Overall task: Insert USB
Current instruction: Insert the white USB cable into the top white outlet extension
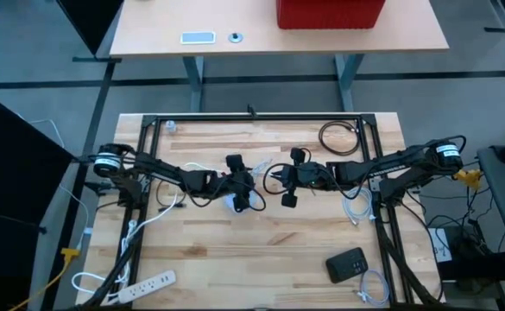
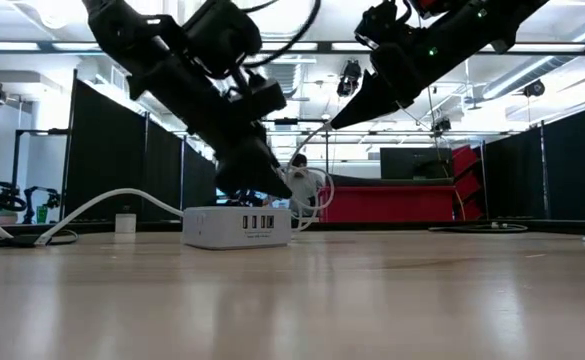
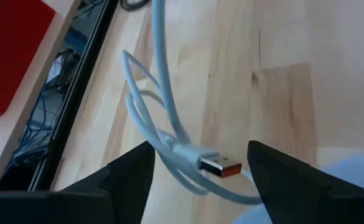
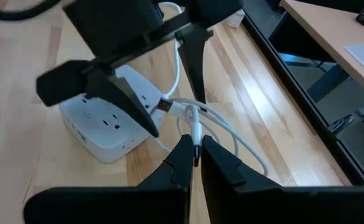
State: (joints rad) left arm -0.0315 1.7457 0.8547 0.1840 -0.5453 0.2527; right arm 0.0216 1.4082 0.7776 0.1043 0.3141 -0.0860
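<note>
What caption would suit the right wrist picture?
Right gripper pinches a white USB cable beside the open left gripper above a white charging hub.

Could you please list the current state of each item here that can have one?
USB plug: unplugged, in the air between the left end effector's open fingers.
White charging hub: flat on the table, front USB ports empty.
White cable: pinched by the shut right end effector.
Left end effector: open, beside the hub.

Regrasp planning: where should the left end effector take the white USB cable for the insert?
On the white moulded housing just behind the USB plug, one finger on each flat side. The plug lies level between the open left end effector, metal tip exposed; leave that clear for the charging hub.
</note>
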